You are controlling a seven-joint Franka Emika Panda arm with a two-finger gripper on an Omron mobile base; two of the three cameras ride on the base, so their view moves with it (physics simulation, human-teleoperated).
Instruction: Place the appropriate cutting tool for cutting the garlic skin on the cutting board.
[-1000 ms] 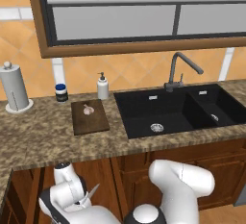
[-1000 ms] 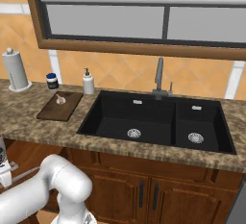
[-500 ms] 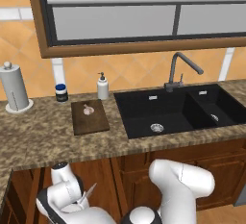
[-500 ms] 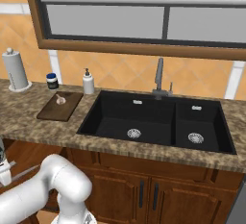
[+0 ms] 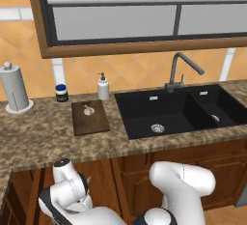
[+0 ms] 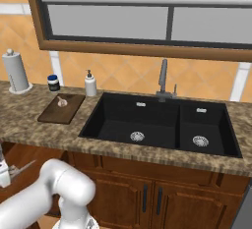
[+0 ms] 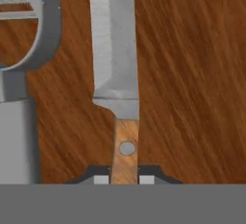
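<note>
Hand view: the knife (image 7: 119, 74) lies flat on a reddish-brown wooden surface (image 7: 192, 74), blade running toward the top edge, and the gripper (image 7: 124, 179) is clenched on its brownish handle, one dark tip on each side. Just beside the knife, apart from it, lies the grey peeler (image 7: 24, 74) with its looped head. In the left base view the board (image 5: 89, 117) sits on the counter (image 5: 38, 137) near its back edge, left of the sink (image 5: 178, 113), with the garlic (image 5: 88, 109) on its far half.
</note>
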